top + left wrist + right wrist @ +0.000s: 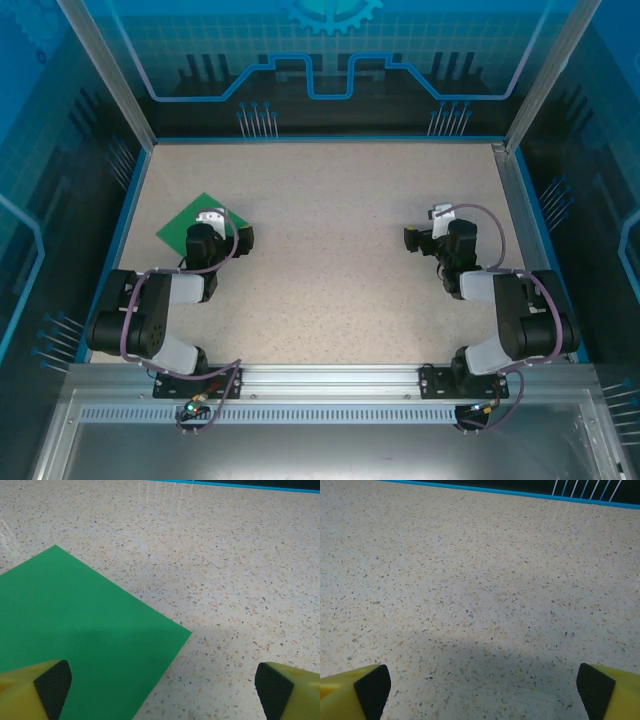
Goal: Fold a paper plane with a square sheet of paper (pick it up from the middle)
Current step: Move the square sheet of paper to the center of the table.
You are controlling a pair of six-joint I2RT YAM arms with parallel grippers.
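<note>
Closest in, at the left wrist: left tool released, jaws spread wide, nothing between the black pads. Hangs low over the square sheet of paper, one finger above the green, the other out over bare worktop. Straddles the sheet's right-hand edge rather than its centre, which looks off-target for a task asking for a pickup from the middle. Probably calls for a shift leftward before any pinch.

Across on the other side: right tool likewise released, jaws wide, empty. Hovers above plain speckled surface, well apart from the paper. Reads as parked in reserve, ready for a later fold needing a second grip.

A little farther out, the green itself: lies flat on the left half of the worktop, turned diamond-wise, one corner pointing away toward the back. No crease to see, so folding seemingly not begun. Thin and flush against the surface, so hard to get a fingertip under, which likely explains the wide, low approach.

Farthest off: blue rim along the back edge.
</note>
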